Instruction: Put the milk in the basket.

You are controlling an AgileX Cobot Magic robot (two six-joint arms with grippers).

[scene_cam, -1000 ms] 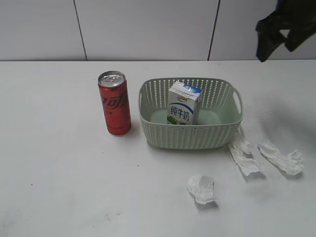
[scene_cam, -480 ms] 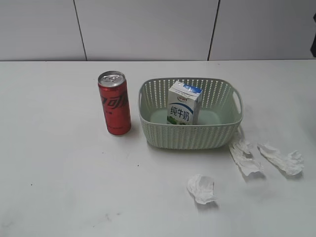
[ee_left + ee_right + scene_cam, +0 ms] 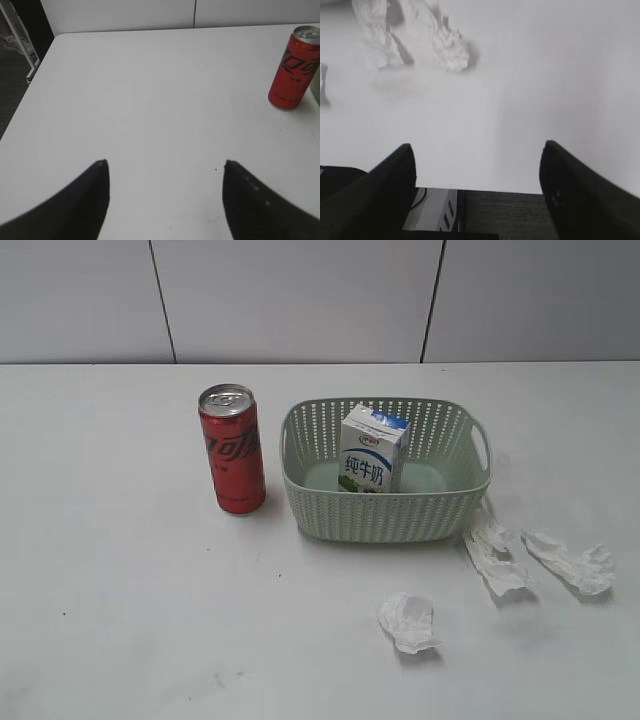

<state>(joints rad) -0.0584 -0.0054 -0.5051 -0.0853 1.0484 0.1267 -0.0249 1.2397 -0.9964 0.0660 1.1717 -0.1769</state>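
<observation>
The milk [image 3: 372, 450], a small white carton with a blue top band and blue characters, stands upright inside the pale green basket [image 3: 386, 513] at the middle of the table. Neither arm shows in the exterior view. My left gripper [image 3: 165, 162] is open and empty over bare table, to the left of the red can. My right gripper [image 3: 477, 145] is open and empty above the table's edge, with crumpled paper ahead of it. The milk does not show in either wrist view; only a sliver of the basket shows at the edge of each.
A tall red soda can [image 3: 231, 448] stands just left of the basket; it also shows in the left wrist view [image 3: 294, 68]. Three crumpled white paper scraps [image 3: 408, 622] [image 3: 494, 558] [image 3: 572, 562] lie in front and to the right of the basket; scraps show in the right wrist view [image 3: 445, 42].
The right arm, seen at the upper right a second ago, has moved out of the exterior view to the right. The milk, basket and can have not moved.
</observation>
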